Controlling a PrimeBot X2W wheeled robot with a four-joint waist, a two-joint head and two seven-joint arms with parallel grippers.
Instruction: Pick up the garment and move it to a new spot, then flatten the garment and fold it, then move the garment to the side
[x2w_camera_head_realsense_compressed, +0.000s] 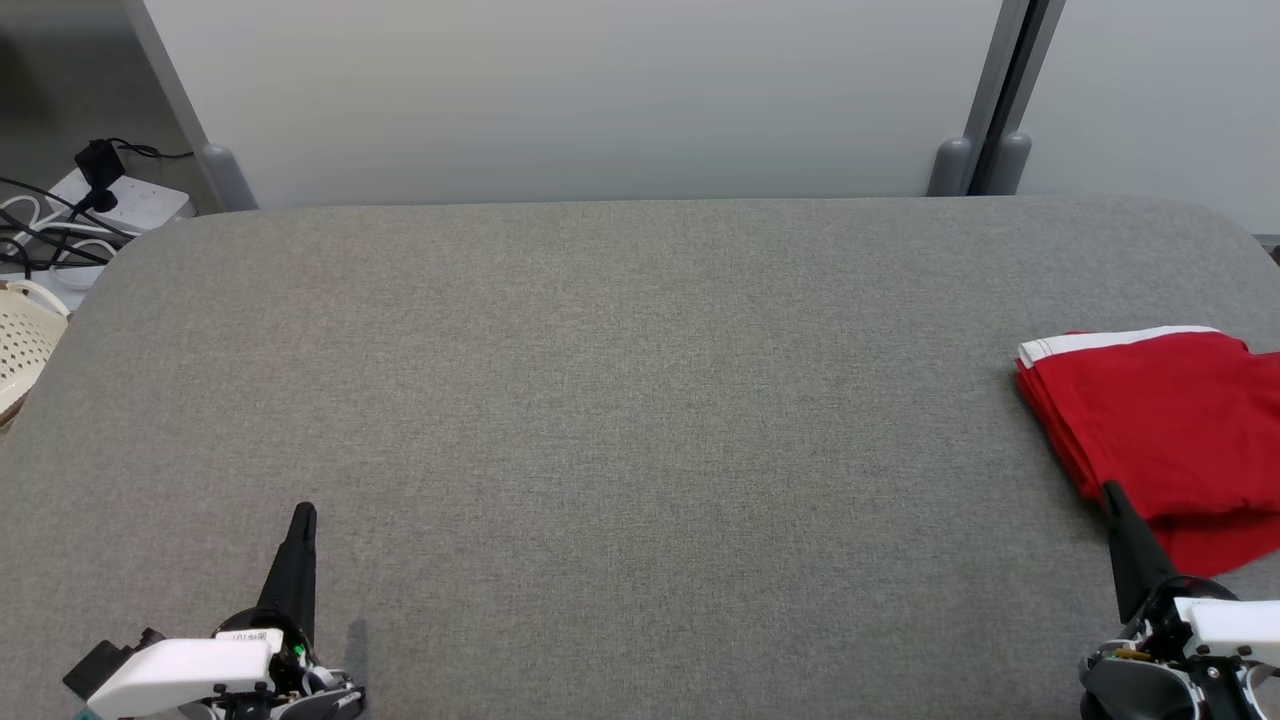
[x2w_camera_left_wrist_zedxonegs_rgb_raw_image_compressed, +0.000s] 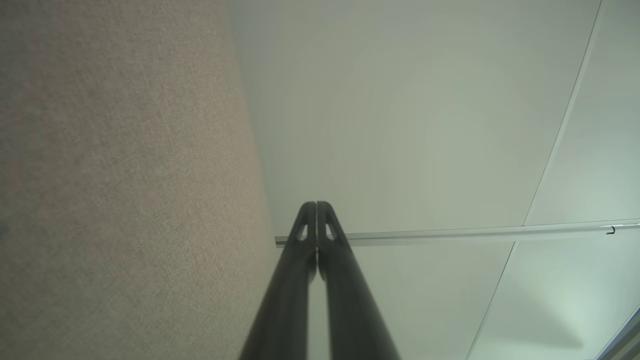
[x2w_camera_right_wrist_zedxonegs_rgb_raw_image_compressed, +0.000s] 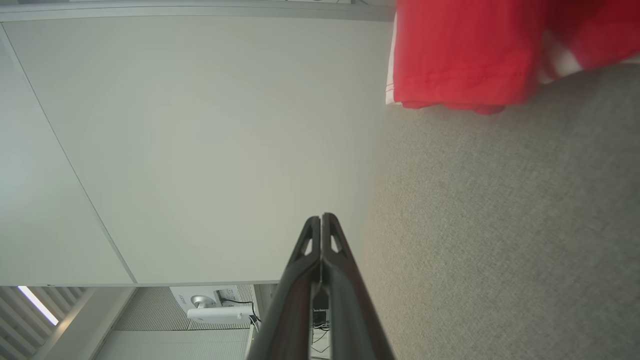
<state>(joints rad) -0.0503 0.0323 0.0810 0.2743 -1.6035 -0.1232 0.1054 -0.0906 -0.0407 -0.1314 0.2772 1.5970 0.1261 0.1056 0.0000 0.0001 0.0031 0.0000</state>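
A folded red garment (x2w_camera_head_realsense_compressed: 1165, 420) with a white stripe along its far edge lies at the right edge of the grey table (x2w_camera_head_realsense_compressed: 620, 400). It also appears at the top of the right wrist view as red cloth (x2w_camera_right_wrist_zedxonegs_rgb_raw_image_compressed: 460, 55). My right gripper (x2w_camera_head_realsense_compressed: 1110, 492) is shut and empty, its tip just at the garment's near edge. Its closed fingers (x2w_camera_right_wrist_zedxonegs_rgb_raw_image_compressed: 321, 222) point past the table's edge toward the wall. At the lower left my left gripper (x2w_camera_head_realsense_compressed: 303, 515) hangs over bare table, far from the garment. Pressed together, it (x2w_camera_left_wrist_zedxonegs_rgb_raw_image_compressed: 316, 207) holds nothing.
A pale perforated basket (x2w_camera_head_realsense_compressed: 22, 345) sits off the table's left edge. A power strip with cables (x2w_camera_head_realsense_compressed: 95, 205) lies on the floor at the back left. White partition panels (x2w_camera_head_realsense_compressed: 600, 90) stand behind the table.
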